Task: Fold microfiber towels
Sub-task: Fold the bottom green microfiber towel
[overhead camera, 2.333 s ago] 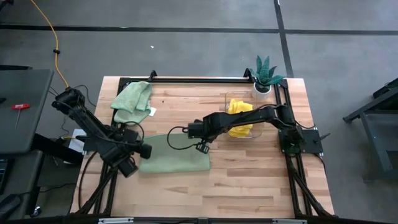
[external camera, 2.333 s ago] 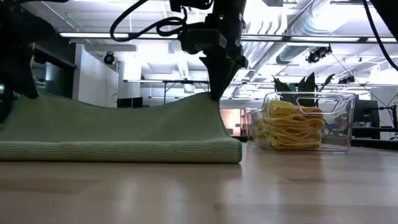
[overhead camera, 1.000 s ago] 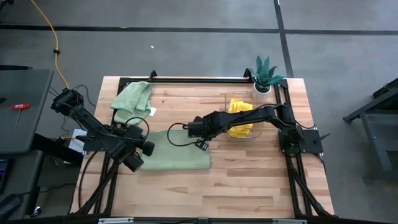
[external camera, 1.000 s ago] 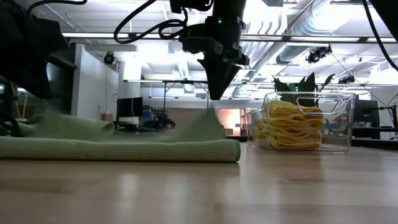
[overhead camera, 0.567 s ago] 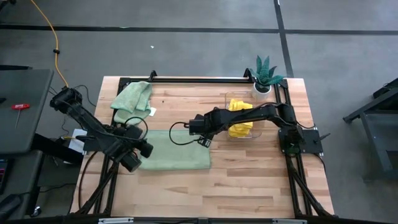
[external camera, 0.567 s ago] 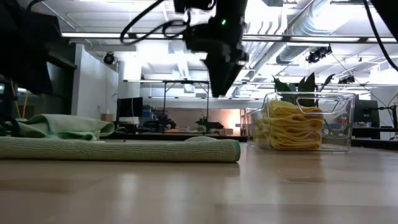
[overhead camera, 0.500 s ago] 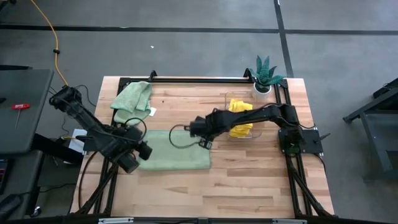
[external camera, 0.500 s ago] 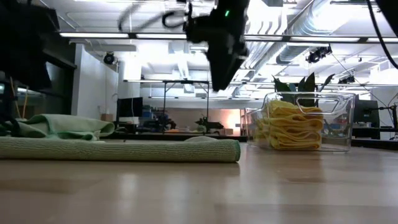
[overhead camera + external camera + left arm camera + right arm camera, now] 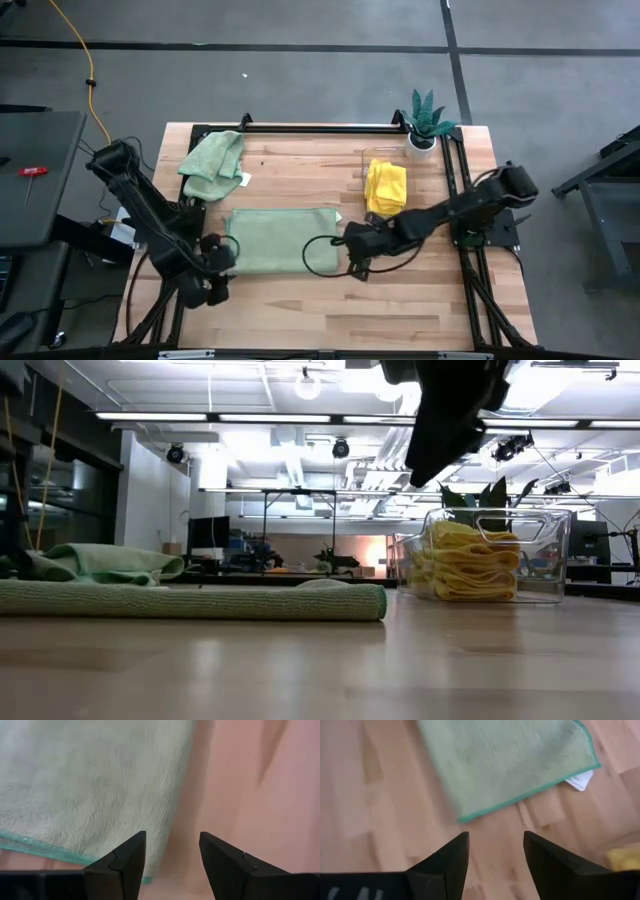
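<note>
Folded sage-green towel (image 9: 283, 238) lies flat mid-counter (image 9: 420, 295); left tool (image 9: 214, 253) at its 8 o'clock, right tool (image 9: 352, 243) at 3, both part open, empty.

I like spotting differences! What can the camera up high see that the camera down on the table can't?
Only the high view shows both arms whole, with the left gripper and right gripper open at either end of the folded green towel, plus the floor around the table.

Only the low view shows the room's ceiling lights behind.

Both show the folded green towel, the crumpled green towel, the yellow towels in the clear bin and the plant.
</note>
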